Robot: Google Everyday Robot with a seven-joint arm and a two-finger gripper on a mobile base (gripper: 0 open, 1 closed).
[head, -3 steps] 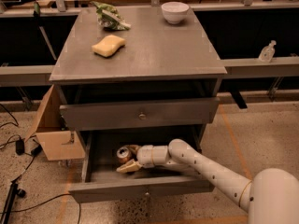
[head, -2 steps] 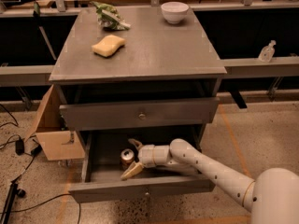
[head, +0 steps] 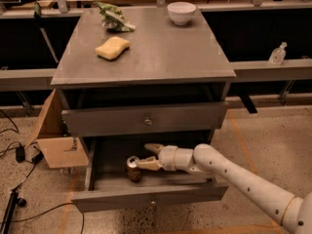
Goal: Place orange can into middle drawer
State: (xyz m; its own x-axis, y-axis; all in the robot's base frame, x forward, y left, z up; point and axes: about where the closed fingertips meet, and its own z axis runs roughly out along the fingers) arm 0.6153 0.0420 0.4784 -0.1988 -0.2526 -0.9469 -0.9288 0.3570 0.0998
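Observation:
The orange can (head: pixel 132 168) stands upright inside the open middle drawer (head: pixel 117 199), near its left half, silver top showing. My gripper (head: pixel 149 156) is inside the drawer just right of the can, with its fingers spread open. The lower finger (head: pixel 147 165) reaches to the can's side; whether it touches is unclear. The upper finger (head: pixel 154 147) is clear of the can. My white arm (head: pixel 234 177) comes in from the lower right over the drawer's front edge.
The drawer above (head: pixel 146 119) is shut. On the cabinet top (head: pixel 161 57) lie a yellow sponge (head: pixel 112 48), a green bag (head: pixel 113 17) and a white bowl (head: pixel 181 12). A cardboard box (head: pixel 56 140) stands at the cabinet's left, with cables on the floor.
The fingers were wide open around the can a second ago; they have begun to close and drawn back a little to the right. The can stays standing in the drawer.

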